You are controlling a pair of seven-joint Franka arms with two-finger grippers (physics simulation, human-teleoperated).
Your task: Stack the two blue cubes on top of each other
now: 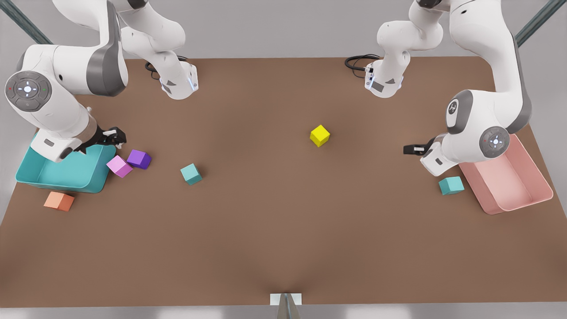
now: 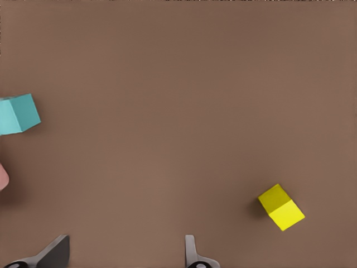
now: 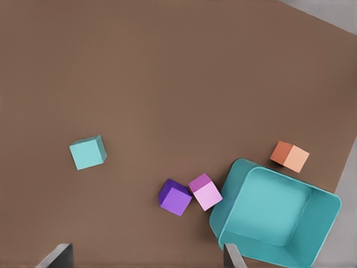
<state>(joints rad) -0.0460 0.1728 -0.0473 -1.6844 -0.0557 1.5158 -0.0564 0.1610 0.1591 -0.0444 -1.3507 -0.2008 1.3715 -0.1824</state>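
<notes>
The right gripper [image 1: 116, 135] hangs wide open over the teal bin [image 1: 95, 177], with the nearest blue cube [image 1: 191, 173] off to its side, while the other blue cube [image 1: 451, 185] sits below the wide-open left gripper [image 1: 408, 149].

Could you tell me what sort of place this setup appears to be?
Most likely a simulated tabletop manipulation bench: a plain brown table with two white robot arms, coloured cubes such as the yellow cube, and two sorting bins, the teal bin and the pink bin.
</notes>
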